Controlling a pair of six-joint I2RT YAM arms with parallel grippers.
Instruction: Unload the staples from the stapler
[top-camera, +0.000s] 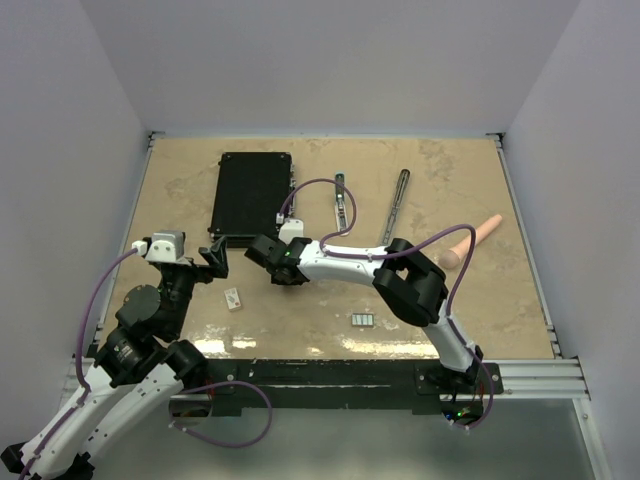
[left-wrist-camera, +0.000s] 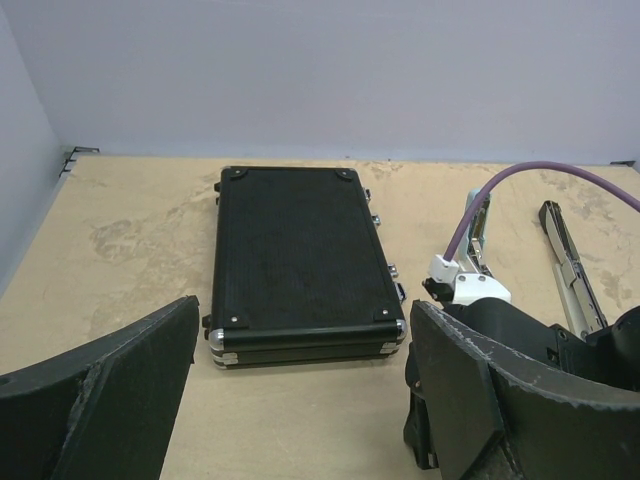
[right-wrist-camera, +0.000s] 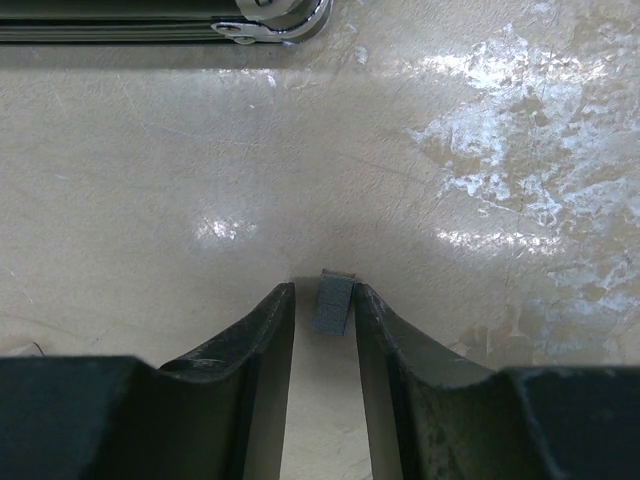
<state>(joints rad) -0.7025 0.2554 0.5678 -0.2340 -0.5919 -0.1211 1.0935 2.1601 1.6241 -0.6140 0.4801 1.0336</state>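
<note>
The tan tabletop (top-camera: 520, 300) carries a black case (top-camera: 250, 195) toward its far left corner. The right arm reaches across to the case's near right corner, where the right gripper (right-wrist-camera: 322, 296) points down at the tabletop. Its jaws are drawn close but not pressed together. A small grey strip (right-wrist-camera: 336, 303) of staples stands on the tabletop between the fingertips, touching one finger with a sliver of gap to the other. The left gripper (top-camera: 215, 258) hovers near the case's near left corner, spread wide and holding nothing. The stapler (top-camera: 343, 200) lies in the far half, right of the case, as two bars, the second (top-camera: 395, 208) angled beside the first. A pink cylinder (top-camera: 472, 240) lies toward the right edge. A white block (top-camera: 234, 298) sits near the left gripper. More staples (top-camera: 362, 320) lie by the near edge's middle, well apart from both grippers.
</note>
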